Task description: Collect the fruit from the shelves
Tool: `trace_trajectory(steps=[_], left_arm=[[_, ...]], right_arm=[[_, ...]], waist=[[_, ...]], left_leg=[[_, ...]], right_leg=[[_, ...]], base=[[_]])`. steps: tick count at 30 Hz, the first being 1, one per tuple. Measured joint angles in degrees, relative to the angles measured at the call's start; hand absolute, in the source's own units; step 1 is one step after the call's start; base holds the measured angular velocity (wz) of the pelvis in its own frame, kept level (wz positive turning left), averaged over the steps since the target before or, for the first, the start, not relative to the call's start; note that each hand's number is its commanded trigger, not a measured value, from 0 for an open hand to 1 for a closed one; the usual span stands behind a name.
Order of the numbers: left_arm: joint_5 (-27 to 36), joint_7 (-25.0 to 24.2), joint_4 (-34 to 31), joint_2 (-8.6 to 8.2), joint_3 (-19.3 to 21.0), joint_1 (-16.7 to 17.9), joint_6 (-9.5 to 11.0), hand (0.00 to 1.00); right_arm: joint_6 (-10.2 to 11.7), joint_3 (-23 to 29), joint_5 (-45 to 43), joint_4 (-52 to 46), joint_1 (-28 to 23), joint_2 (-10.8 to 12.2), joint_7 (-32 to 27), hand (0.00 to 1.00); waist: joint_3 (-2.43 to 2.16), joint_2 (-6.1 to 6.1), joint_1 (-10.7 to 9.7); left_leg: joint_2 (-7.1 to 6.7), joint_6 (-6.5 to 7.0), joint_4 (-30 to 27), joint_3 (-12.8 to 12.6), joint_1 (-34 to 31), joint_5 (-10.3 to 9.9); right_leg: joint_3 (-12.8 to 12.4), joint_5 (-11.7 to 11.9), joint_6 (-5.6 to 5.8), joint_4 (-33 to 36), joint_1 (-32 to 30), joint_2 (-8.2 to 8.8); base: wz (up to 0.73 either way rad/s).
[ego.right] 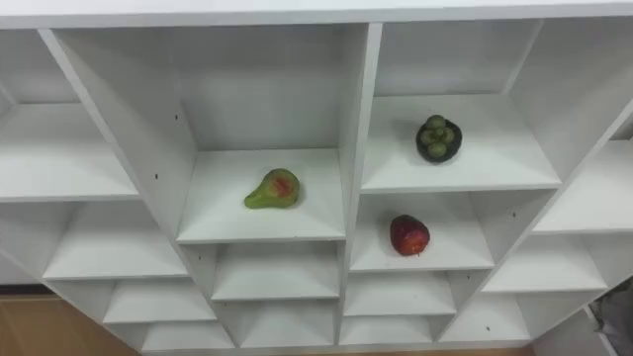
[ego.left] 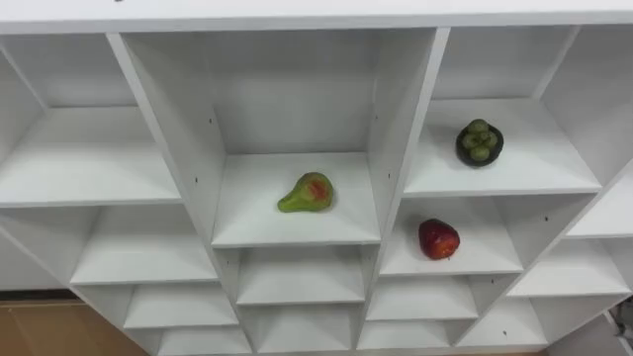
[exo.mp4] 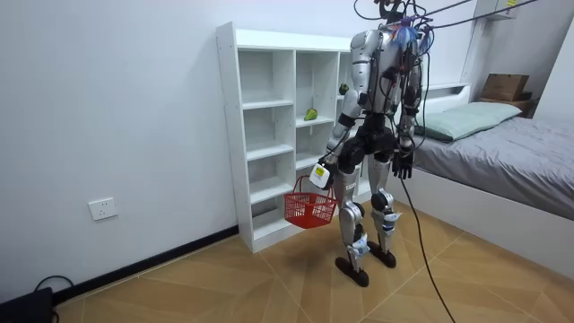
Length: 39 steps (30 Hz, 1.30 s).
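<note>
We stand close in front of the white closet point(ego.left: 401, 119), facing its open compartments, with a bed point(exo.mp4: 511, 144) behind us on the room view's right. Three fruits lie on the shelves. A green pear point(ego.left: 307, 194) with a red blush lies on its side in the middle column, near the front of its shelf. In the column to its right, a dark round fruit point(ego.left: 479, 143) with a green top sits on a slightly higher shelf. A red apple point(ego.left: 438, 239) rests in the compartment directly below that one. The three are well apart from each other.

Our left hand point(exo.mp4: 321, 175) hangs at thigh height on the side nearer the closet. As far as the distant room view lets us judge, its fingers are curled round the handle of a red basket point(exo.mp4: 309, 208), which hangs beneath it clear of the floor. Our right hand point(exo.mp4: 404, 167) hangs at our side, fingers loose and pointing down, with nothing in it.
</note>
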<state>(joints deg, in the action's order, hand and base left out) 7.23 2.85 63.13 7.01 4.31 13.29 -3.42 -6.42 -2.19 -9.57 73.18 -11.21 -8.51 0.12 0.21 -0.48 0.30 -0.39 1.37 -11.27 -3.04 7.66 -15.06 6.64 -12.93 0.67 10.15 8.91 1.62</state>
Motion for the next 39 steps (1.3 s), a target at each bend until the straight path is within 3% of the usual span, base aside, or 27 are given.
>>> trace_trajectory(steps=[12, 21, 24, 27, 29, 32, 35, 39], left_arm=[[-0.05, 0.67, -0.01, 0.07, -0.11, -0.03, -0.02, 1.0], [-0.21, 2.07, -0.11, 0.25, -0.51, -0.05, 0.13, 1.0], [-0.65, 2.93, -0.28, 0.3, -0.44, -0.05, 1.07, 1.0], [-0.45, 2.98, -0.31, 0.32, -0.14, -0.05, 3.39, 1.0], [-0.16, 3.02, -0.31, 0.31, -0.04, -0.17, 4.37, 1.0], [-0.38, 3.07, -1.99, 0.25, -0.05, 0.03, 5.31, 1.0], [-0.38, 3.14, -2.62, 0.42, -0.02, 0.15, 6.07, 1.0], [0.01, 3.24, -3.02, 0.45, -0.11, 0.28, 7.0, 1.0]], right_arm=[[0.11, 0.08, 0.57, -1.89, 0.92, -0.04, -2.41, 0.0], [1.52, 1.33, 1.17, -6.5, 0.67, -0.07, -5.4, 0.0], [2.73, 2.06, 2.88, -11.99, -0.06, -0.03, -7.27, 0.0], [6.54, 2.51, 4.67, -18.93, -0.74, 0.25, -9.54, 0.0], [7.93, 2.56, 4.54, -22.74, -1.43, 0.54, -10.28, 0.0], [8.35, 2.57, 4.28, -34.76, -5.21, 0.89, -12.01, 0.0], [10.37, 2.57, 4.23, -43.38, -6.86, 0.9, -14.0, 0.0], [11.36, 2.33, 3.77, -51.84, -9.26, 1.32, -16.44, 0.0]], waist=[[0.05, -0.24, 0.12], [0.03, -0.36, -0.01], [0.0, -0.48, 0.02], [-0.01, -0.47, 0.1], [-0.02, -0.46, 0.1], [-0.35, -0.58, 0.02], [-0.37, -0.25, -0.34], [-0.33, 0.16, -0.39]], left_leg=[[0.05, 0.0, -0.03, 0.0, -0.36, 0.0], [0.05, 0.0, 0.06, -0.17, -0.31, 0.01], [0.07, 0.0, 0.04, -0.52, -0.31, 0.01], [0.29, 0.0, -0.04, -1.37, -0.14, 0.01], [0.37, -0.01, -0.05, -1.44, -0.21, 0.01], [0.39, -0.03, -0.26, -1.48, -1.37, 0.02], [0.5, -0.1, -0.54, -1.63, -1.98, 0.07], [0.54, -0.11, -0.49, -1.64, -2.02, 0.08]], right_leg=[[-0.31, 0.0, 0.0, 0.48, -0.73, -0.09], [-0.7, 0.0, 0.0, 0.49, -0.74, -0.09], [-0.84, 0.01, -0.02, 0.44, -0.87, -0.1], [-1.66, 0.13, -0.11, 0.43, -1.04, -0.34], [-1.8, 0.26, -0.15, 0.41, -1.22, -0.42], [-1.76, 0.34, -0.19, 0.5, -2.36, -0.43], [-1.83, 0.6, -0.31, 0.41, -3.09, -0.53], [-1.91, 0.6, -0.31, 0.33, -3.33, -0.58]], base=[[0.0], [-0.01], [-0.03], [-0.12], [-0.06], [0.0], [-0.01], [0.0]])
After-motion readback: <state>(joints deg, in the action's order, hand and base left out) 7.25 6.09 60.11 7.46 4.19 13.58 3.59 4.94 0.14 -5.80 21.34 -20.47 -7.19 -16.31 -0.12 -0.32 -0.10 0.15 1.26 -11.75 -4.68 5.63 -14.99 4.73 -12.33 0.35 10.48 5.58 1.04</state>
